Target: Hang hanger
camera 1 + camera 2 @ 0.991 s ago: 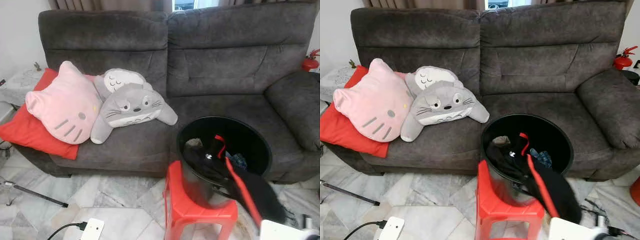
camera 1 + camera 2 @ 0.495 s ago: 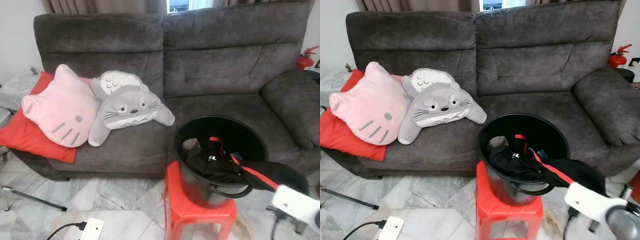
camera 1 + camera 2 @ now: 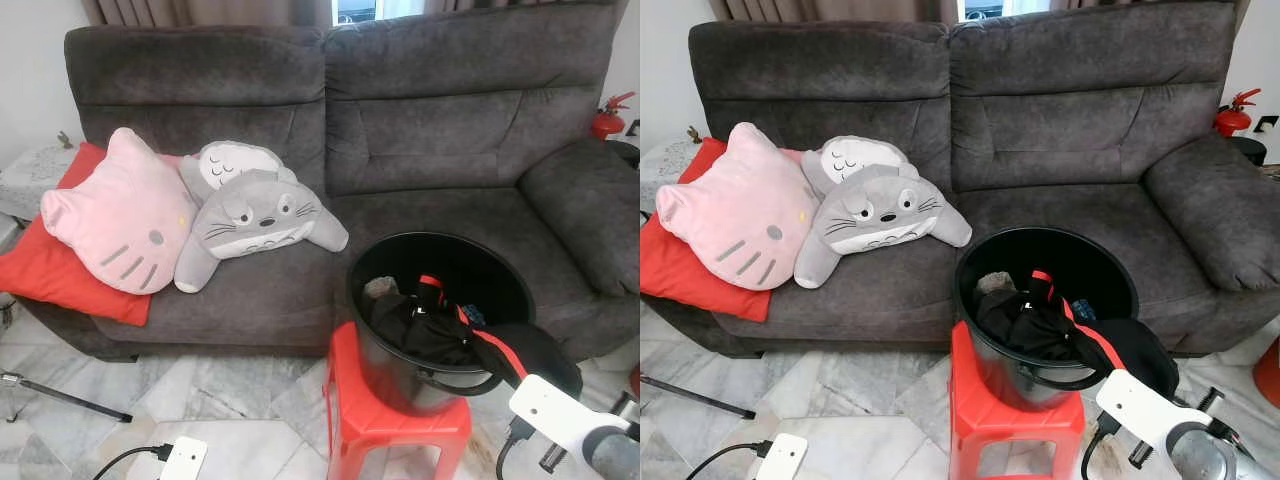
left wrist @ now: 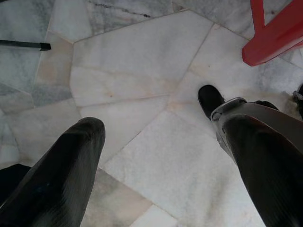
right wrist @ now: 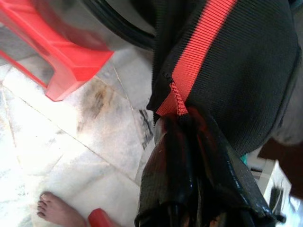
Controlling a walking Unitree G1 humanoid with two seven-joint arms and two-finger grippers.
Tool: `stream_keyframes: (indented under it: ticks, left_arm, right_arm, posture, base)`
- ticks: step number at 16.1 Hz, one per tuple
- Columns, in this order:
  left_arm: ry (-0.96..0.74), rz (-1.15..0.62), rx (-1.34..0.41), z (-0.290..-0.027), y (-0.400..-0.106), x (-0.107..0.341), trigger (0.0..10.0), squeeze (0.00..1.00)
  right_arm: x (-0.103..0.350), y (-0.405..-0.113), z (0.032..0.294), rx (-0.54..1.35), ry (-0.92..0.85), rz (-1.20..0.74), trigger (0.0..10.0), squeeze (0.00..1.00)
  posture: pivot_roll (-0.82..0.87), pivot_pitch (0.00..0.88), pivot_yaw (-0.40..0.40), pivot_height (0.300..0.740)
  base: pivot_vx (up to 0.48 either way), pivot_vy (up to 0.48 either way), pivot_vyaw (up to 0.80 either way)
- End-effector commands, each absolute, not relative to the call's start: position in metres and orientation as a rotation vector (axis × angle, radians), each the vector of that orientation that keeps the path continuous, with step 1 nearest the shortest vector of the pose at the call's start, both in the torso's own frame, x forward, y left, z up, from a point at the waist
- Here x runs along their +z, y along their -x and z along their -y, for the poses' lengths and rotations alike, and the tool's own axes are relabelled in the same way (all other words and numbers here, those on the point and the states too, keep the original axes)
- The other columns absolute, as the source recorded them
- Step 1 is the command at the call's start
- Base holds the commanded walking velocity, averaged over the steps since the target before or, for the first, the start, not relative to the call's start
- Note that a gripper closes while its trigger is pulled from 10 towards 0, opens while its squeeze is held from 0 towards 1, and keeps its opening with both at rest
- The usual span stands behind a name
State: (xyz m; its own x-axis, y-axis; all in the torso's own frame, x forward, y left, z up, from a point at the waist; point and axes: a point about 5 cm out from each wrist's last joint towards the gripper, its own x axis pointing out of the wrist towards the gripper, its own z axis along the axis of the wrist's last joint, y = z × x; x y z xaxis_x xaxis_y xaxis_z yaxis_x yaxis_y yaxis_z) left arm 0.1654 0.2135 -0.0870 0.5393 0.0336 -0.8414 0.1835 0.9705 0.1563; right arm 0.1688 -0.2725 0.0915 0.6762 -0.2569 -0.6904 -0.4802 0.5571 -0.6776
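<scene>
Right wrist view: my right gripper (image 5: 189, 137) is pinching the black garment with the red stripe (image 5: 236, 61), draped over the round black bucket (image 3: 440, 300) on the red plastic stool (image 3: 395, 420). Can't spot any hanger. Left gripper (image 4: 161, 156) hangs spread over the floor.

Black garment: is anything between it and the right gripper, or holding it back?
Nothing in between: the right gripper is shut on the black garment. Its other end drapes over the rim into the bucket, which may drag.
</scene>
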Motion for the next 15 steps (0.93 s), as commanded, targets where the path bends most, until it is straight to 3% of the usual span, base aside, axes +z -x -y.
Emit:
stream_keyframes:
  ticks: [1, 5, 14, 15]
  left_arm:
    - [-0.258, -1.013, -0.096, -0.218, -0.163, -0.087, 10.0, 0.00]
    - [-0.258, -1.013, -0.101, -0.218, -0.163, -0.087, 10.0, 0.00]
    - [-0.262, -0.997, -0.107, -0.215, -0.167, -0.086, 10.0, 0.00]
    - [-0.263, -0.997, -0.107, -0.215, -0.167, -0.086, 10.0, 0.00]
  right_arm:
    - [0.094, -0.168, 0.274, 0.119, 0.993, -0.852, 0.0, 0.00]
    - [0.092, -0.156, 0.284, -0.011, 0.965, -0.890, 0.0, 0.00]
    - [0.088, -0.158, 0.294, -0.141, 0.977, -0.879, 0.0, 0.00]
    - [0.089, -0.159, 0.295, -0.170, 0.952, -0.863, 4.4, 0.00]
  posture:
    - [-0.23, 0.000, 0.085, 0.740]
    - [-0.23, 0.000, 0.086, 0.740]
    - [-0.23, 0.000, 0.090, 0.740]
    - [-0.23, 0.000, 0.090, 0.740]
  base:
    - [0.000, 0.000, 0.00]
    - [0.000, 0.000, 0.00]
    - [0.000, 0.000, 0.00]
    - [0.000, 0.000, 0.00]
